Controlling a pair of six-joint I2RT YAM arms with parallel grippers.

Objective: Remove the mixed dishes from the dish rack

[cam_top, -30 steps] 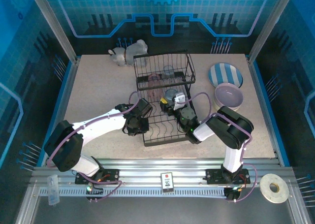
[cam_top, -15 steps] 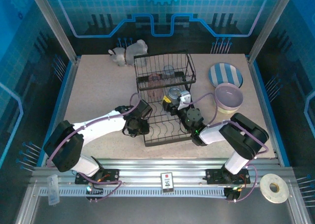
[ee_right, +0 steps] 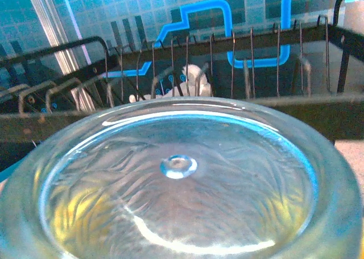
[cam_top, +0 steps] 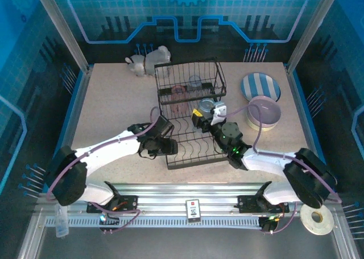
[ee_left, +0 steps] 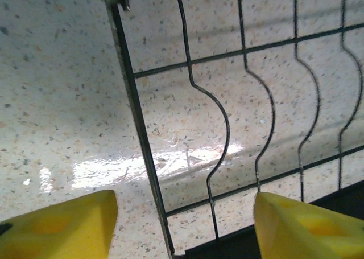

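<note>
Tumbler removal in hand: right gripper jaws pinch the blue-grey tumbler above the dish rack's lower tier. Left gripper jaws spread, empty, over the rack's edge. Next, likely: carry the tumbler away from the rack and set it on the counter.

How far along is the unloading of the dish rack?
Done: a striped plate and the lavender bowl sit on the table, right of the dish rack. In hand: the right gripper holds a blue-grey tumbler. Remaining: a pink tumbler and a second tumbler in the rack; left gripper open, empty.
</note>
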